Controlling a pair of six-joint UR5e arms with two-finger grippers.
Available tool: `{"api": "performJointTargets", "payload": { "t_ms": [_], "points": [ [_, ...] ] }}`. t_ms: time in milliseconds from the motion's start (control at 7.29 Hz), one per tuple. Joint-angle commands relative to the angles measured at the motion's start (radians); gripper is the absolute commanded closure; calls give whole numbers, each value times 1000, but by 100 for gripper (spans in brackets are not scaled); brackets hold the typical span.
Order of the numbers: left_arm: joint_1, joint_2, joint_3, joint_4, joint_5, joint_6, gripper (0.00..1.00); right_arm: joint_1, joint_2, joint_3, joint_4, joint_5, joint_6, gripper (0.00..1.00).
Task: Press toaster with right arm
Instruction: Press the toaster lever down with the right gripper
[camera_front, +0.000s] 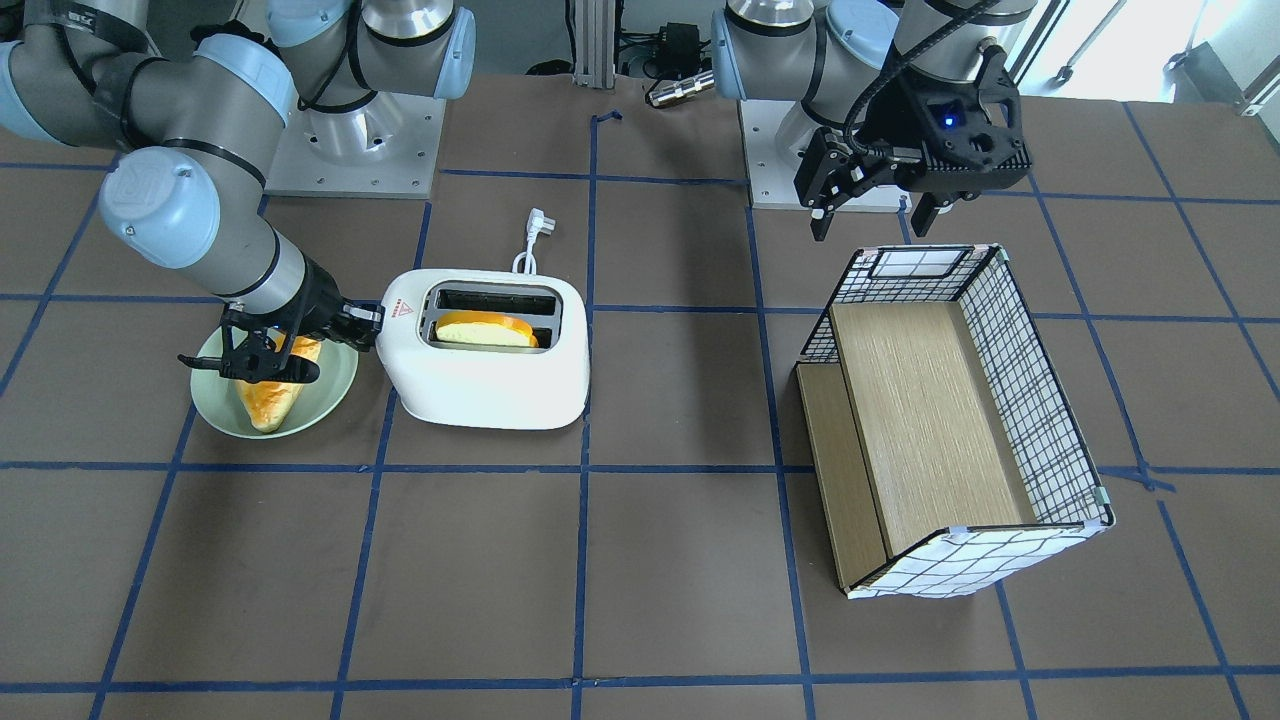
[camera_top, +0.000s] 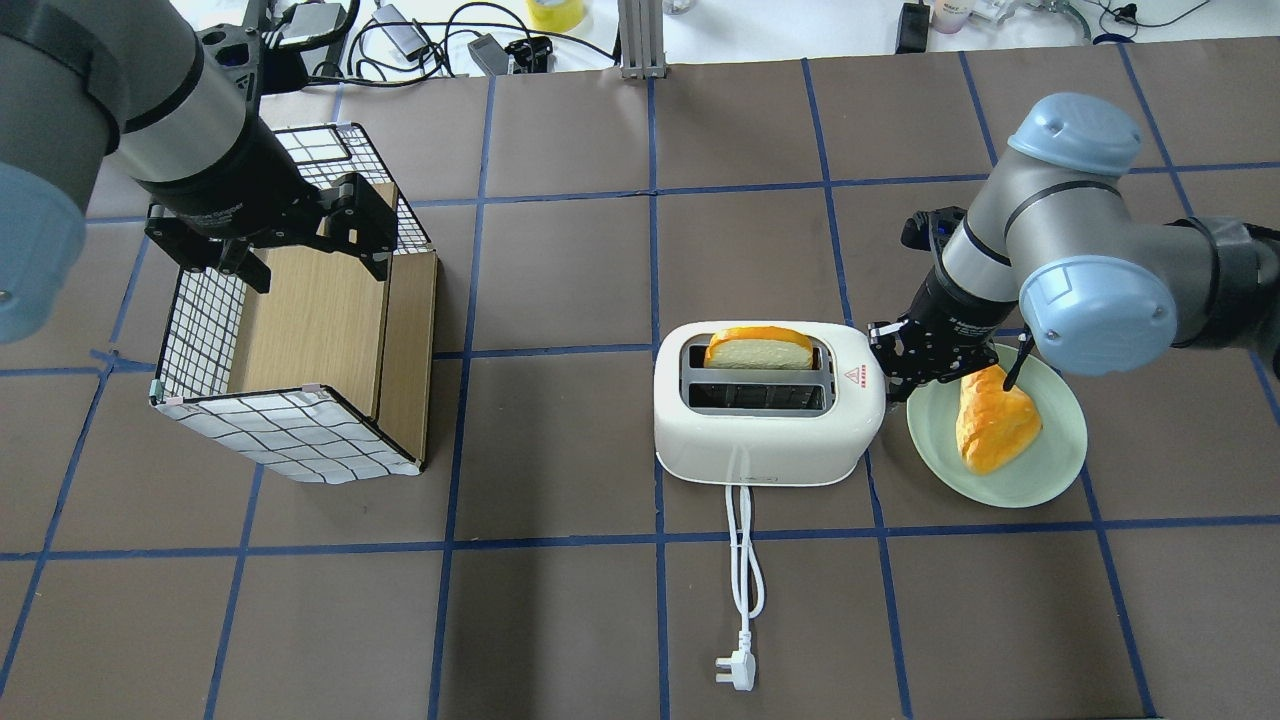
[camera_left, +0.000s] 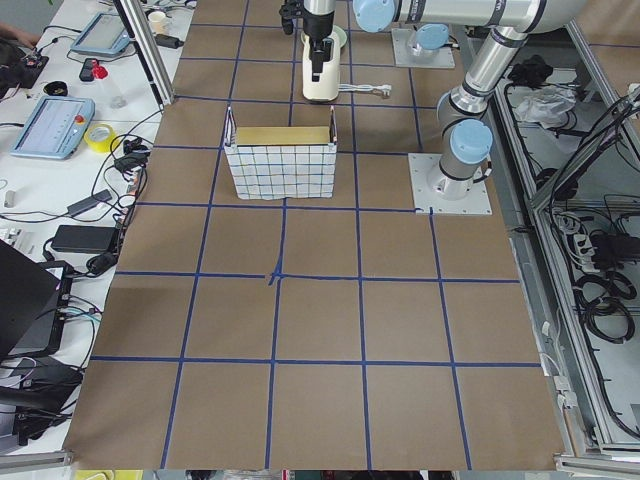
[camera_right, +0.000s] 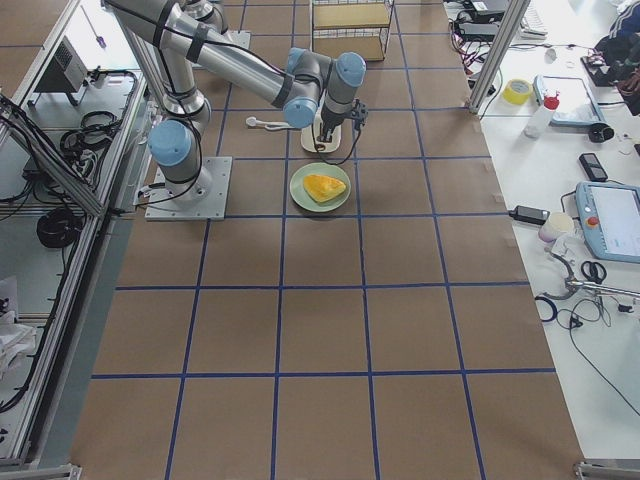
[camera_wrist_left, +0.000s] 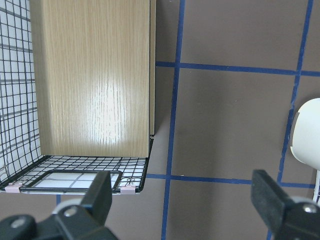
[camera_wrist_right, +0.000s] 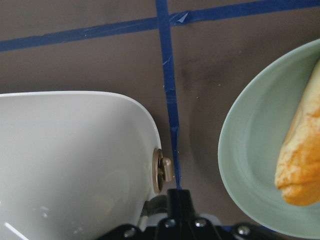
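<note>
The toaster (camera_top: 770, 440) is white with a little red triangle sticker (camera_top: 853, 376), and its cord (camera_top: 745, 630) is white too. The bread (camera_top: 990, 425) is yellow and orange on a pale green plate (camera_top: 1050, 470). The table (camera_top: 560, 290) is brown with blue lines making big squares. The basket (camera_top: 290, 440) is white with a black grid, with light brown wood inside. The right arm (camera_top: 1000, 230) is silver-grey with light blue caps

a brown table (camera_top: 560, 610) gridded with blue tape lines carries a rounded white plastic two-slot toaster (camera_top: 770, 440) near its middle. just beside it on the robot's right, not touching, sits a round pale-green plate (camera_top: 1015, 485). the toaster's white cord (camera_top: 745, 560) trails toward the robot's side and ends in a white plug (camera_top: 733, 672). well apart on the left, a black wire-grid basket with wooden panels (camera_top: 290, 435) lies tipped on its side.
</note>
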Motion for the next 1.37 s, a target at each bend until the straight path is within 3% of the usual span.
{"api": "performJointTargets", "payload": {
  "t_ms": [0,961,1235],
  "points": [
    [0,0,0,0,0,0,0,-3,5,5,-2,4,-1,100],
    [0,0,0,0,0,0,0,-6,-2,16,-57,-8,13,100],
    [0,0,0,0,0,0,0,-1,-48,-85,33,-71,41,100]
  ]
}}
